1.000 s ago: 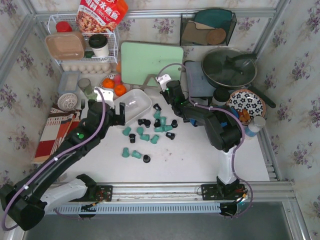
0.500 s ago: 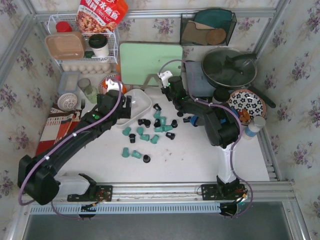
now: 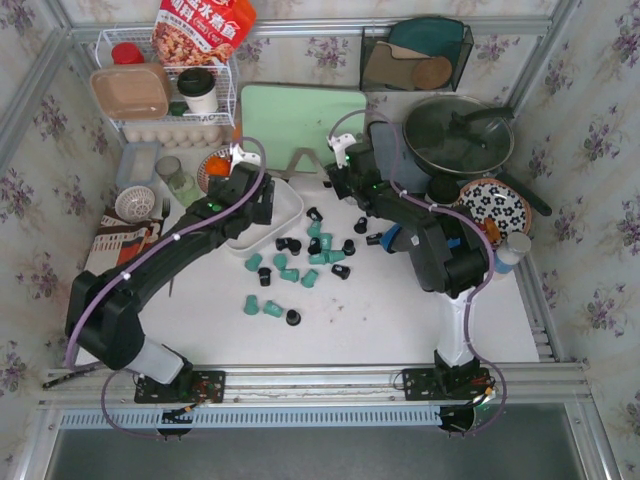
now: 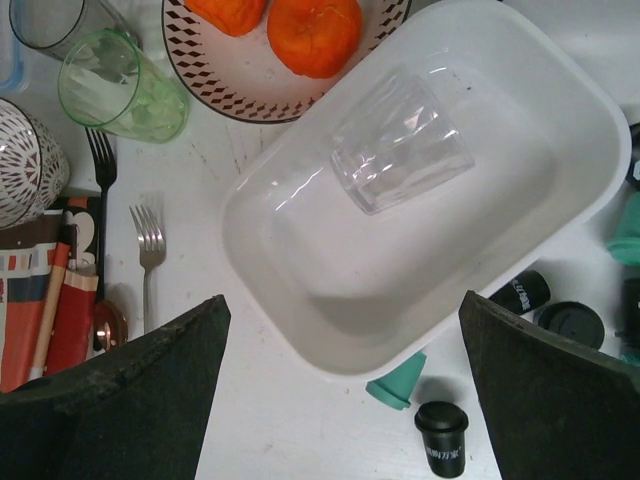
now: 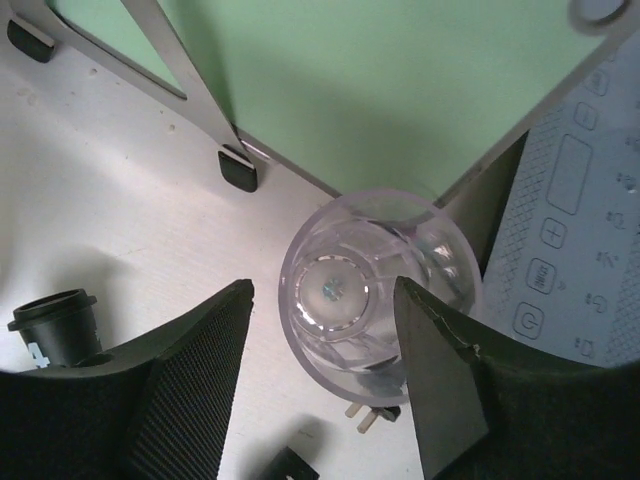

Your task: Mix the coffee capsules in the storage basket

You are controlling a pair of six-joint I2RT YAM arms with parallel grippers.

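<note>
Hovering above the storage basket's [image 4: 500, 200] rim, left gripper [image 4: 342, 298] gapes wide.

White desk [image 3: 380, 320] under the green cutting board [image 3: 290, 115], matte, lightly speckled. Floral wallpaper panel [image 3: 300, 50] right behind the board; same paper on the walls far left [image 3: 25, 190] and far right [image 3: 600, 200] of it, purple sprigs on cream. Aluminium rail [image 3: 300, 28] above the board, another [image 3: 320, 375] well in front at the desk edge. White wire rack [image 3: 232, 100] just left of the board, black mesh holder [image 3: 467, 55] up to its right. Grey surface [image 3: 300, 455] beyond the front rail. Even, soft light; faint shadows.
</note>
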